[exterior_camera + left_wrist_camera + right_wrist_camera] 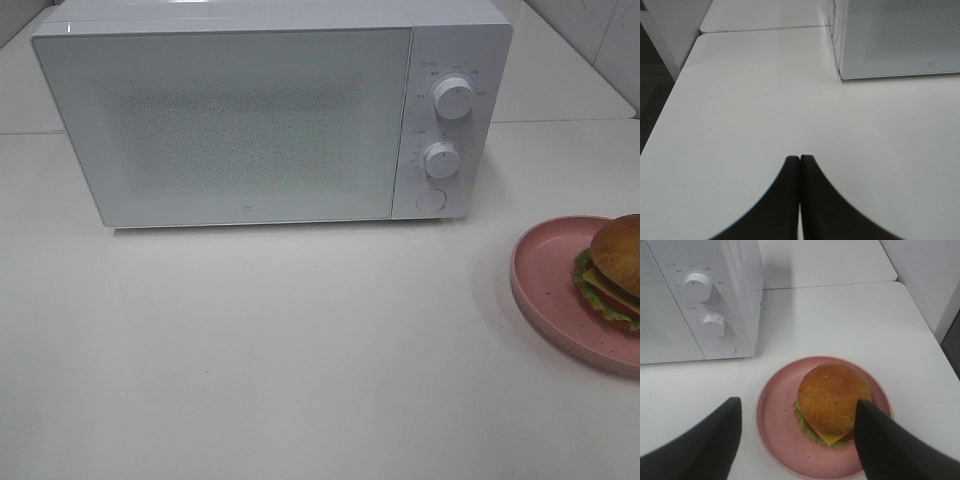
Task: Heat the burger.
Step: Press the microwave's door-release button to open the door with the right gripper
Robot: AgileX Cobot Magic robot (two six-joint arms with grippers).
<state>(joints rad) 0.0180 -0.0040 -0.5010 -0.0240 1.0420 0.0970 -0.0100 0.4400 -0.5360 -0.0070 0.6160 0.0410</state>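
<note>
Small golden-bun burger (pixel 834 397) with cheese and lettuce sits on a pink speckled plate (pixel 775 420), on the white counter (pixel 300 350) right of a closed white microwave (pixel 240 120). Right pincer (pixel 797 407) spread wide, aimed at it; left pincer (pixel 799 159) pressed together. A hard squeeze might crush the bun.

A kitchen corner, I'd say: a white microwave (pixel 240 125) on a plain white table (pixel 300 350); tiled wall (pixel 600 35) behind; a burger (pixel 615 262) on a pink plate (pixel 545 285).
</note>
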